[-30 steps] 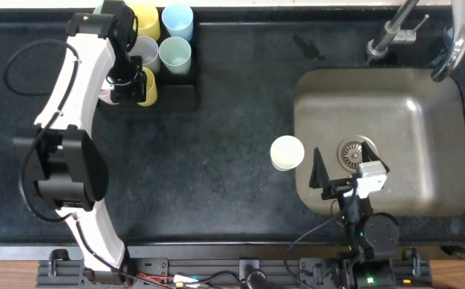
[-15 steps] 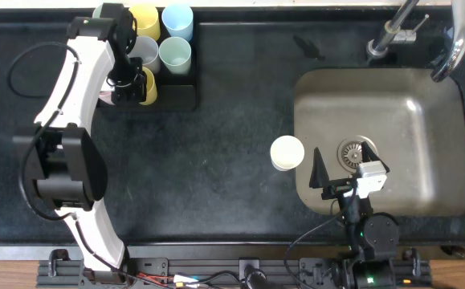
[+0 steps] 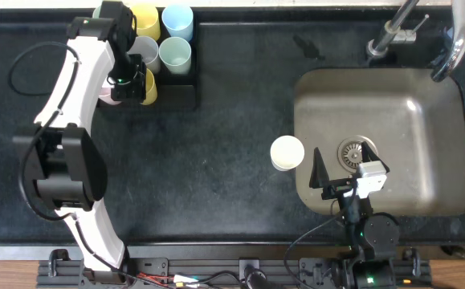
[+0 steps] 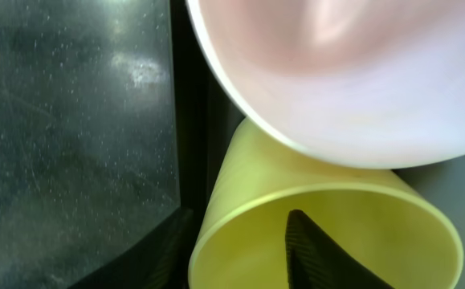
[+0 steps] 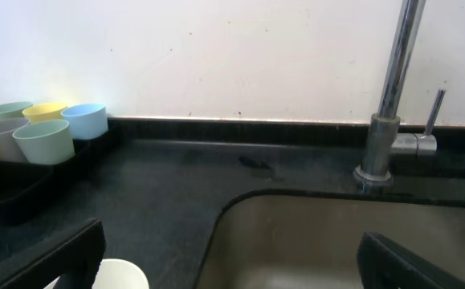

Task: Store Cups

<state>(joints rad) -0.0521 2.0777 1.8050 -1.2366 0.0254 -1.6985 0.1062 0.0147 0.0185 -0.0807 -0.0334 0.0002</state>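
Left gripper (image 4: 232, 241) is seen released astride the yellow cup (image 4: 296, 172) rim in the tray (image 3: 177, 96); placement judged done, straight lift-out needed next.

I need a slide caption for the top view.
Left gripper at a yellow cup in the tray; cream cup stands beside the sink.

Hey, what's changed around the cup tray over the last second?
The left gripper has shifted slightly up the top view over the black tray, uncovering more of the pink plastic cup. Nothing was visibly grasped or released. The yellow plastic cup beside it, the white cup by the steel sink and the right gripper stayed put.
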